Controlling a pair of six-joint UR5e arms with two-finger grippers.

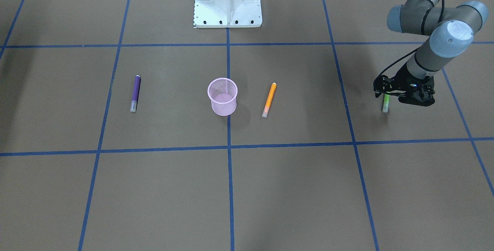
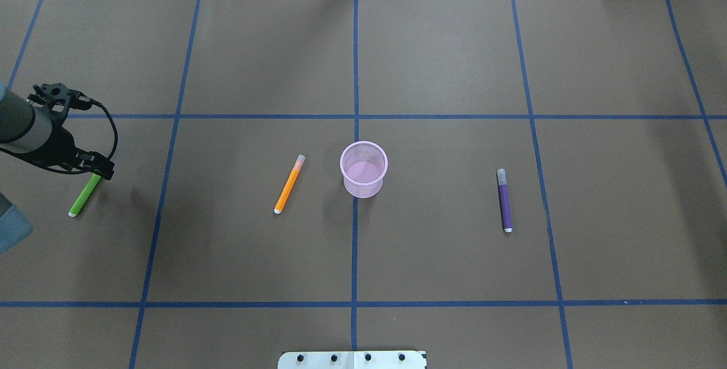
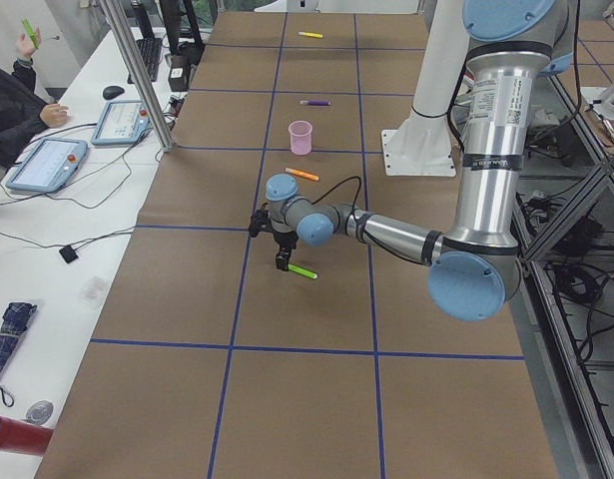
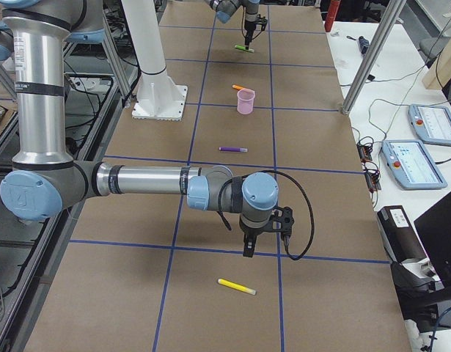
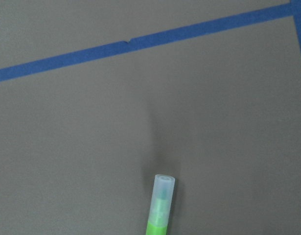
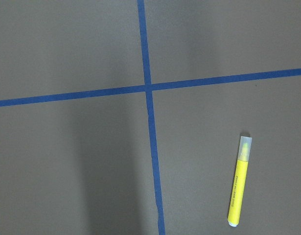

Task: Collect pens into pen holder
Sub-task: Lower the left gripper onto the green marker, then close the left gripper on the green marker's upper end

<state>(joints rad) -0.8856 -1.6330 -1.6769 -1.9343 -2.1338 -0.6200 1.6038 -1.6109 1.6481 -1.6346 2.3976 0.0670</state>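
The pink mesh pen holder point(image 1: 222, 96) point(image 2: 364, 168) stands upright at the table's middle. An orange pen point(image 1: 269, 99) point(image 2: 289, 184) lies just to its left in the overhead view. A purple pen point(image 1: 135, 93) point(image 2: 504, 200) lies further off on its right. My left gripper point(image 1: 386, 95) point(image 2: 95, 173) is low at the far left, still open and closing over a green pen point(image 2: 81, 196) near its cap end. The cap point(image 5: 162, 196) sticks out past the fingers. My right gripper point(image 4: 248, 251) hovers near a yellow pen point(image 4: 237, 287) point(image 6: 239, 182); I cannot tell if it is open.
The white robot base point(image 1: 227, 0) is at the table's near edge. Blue tape lines point(image 2: 355, 116) grid the brown table cover. A side bench with tablets point(image 3: 52, 160) and a metal post point(image 3: 137, 75) runs along the far edge.
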